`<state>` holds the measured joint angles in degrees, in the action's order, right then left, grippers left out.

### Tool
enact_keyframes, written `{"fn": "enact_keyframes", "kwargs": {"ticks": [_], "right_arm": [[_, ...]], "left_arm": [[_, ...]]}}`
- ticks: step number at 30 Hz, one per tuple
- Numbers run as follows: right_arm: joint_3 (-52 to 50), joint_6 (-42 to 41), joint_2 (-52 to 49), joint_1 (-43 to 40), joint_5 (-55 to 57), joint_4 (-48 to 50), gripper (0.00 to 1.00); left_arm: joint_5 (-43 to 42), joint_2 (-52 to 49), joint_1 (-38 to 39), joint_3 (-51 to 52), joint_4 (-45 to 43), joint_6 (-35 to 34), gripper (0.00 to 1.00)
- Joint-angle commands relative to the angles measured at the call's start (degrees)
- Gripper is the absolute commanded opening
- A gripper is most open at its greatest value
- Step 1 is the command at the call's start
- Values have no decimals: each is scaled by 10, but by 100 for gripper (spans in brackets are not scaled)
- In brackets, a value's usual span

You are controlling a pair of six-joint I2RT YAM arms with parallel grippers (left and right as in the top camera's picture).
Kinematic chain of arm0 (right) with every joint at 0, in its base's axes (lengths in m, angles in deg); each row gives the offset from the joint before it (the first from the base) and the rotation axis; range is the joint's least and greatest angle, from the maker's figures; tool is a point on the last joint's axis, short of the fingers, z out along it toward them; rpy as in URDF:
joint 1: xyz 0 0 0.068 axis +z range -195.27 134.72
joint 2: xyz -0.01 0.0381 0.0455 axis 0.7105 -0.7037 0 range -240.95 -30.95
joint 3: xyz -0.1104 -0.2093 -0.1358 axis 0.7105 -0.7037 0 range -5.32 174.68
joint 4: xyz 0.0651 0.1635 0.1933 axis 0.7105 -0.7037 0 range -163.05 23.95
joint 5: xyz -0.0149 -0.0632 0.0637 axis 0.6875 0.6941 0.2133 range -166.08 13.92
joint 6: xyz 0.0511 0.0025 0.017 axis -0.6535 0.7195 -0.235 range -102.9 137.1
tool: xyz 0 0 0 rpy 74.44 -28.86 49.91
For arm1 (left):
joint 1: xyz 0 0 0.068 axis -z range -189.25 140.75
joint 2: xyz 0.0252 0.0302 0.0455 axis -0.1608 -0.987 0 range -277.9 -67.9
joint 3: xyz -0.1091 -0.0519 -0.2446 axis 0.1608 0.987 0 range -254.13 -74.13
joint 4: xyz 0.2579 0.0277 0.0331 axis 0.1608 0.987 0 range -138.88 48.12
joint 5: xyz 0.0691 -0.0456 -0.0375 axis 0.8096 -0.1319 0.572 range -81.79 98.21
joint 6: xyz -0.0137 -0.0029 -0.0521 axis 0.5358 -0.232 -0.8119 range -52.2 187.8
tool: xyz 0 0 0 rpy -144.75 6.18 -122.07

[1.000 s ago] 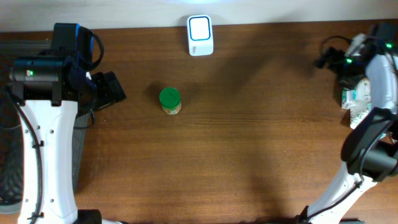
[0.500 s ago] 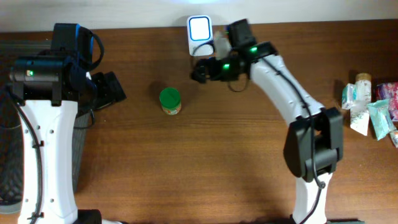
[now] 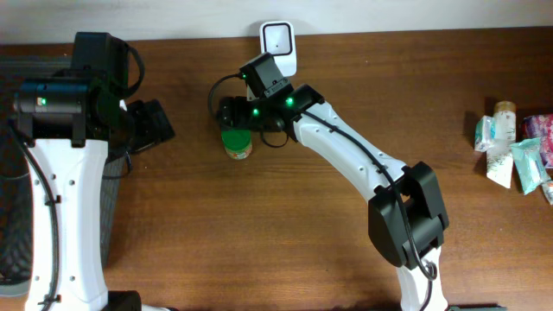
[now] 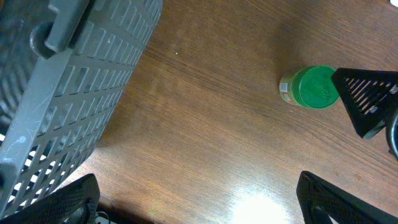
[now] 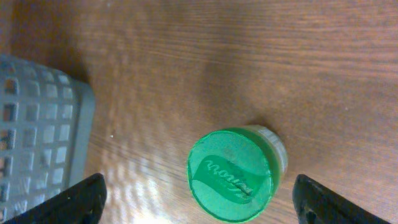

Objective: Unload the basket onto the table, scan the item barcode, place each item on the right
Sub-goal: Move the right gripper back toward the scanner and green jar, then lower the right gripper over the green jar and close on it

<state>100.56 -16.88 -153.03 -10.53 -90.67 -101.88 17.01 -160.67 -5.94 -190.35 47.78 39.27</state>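
The item is a small jar with a green lid [image 3: 235, 142] standing upright on the wooden table [image 3: 328, 216], left of centre. My right gripper [image 3: 231, 116] hovers just above it, open. In the right wrist view the lid [image 5: 233, 174] sits between the two wide-apart fingertips [image 5: 65, 200], untouched. The white barcode scanner [image 3: 278, 41] stands at the table's back edge, just behind the right wrist. My left gripper [image 3: 154, 126] is open, left of the jar, holding nothing. In its wrist view the jar [image 4: 310, 87] shows at upper right.
A grey slatted basket [image 4: 62, 81] lies at the left end of the table, also seen in the right wrist view as the basket [image 5: 37, 124]. Several packets and small bottles [image 3: 510, 147] lie at the far right edge.
The right arm swept from the far right edge, past the scanner, to above the green-lidded jar. The left arm and the jar stayed still.
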Motion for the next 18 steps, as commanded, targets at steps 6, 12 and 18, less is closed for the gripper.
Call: {"fn": "enact_keyframes", "kwargs": {"ticks": [6,12,18], "right_arm": [[0,-376,-3,7,115,-62,83],[0,-430,-38,32,115,-25,93],[0,-430,-70,47,123,-1,93]], "left_arm": [[0,9,-2,-6,0,-7,99],[0,9,-2,-6,0,-7,99],[0,9,-2,-6,0,-7,99]]}}
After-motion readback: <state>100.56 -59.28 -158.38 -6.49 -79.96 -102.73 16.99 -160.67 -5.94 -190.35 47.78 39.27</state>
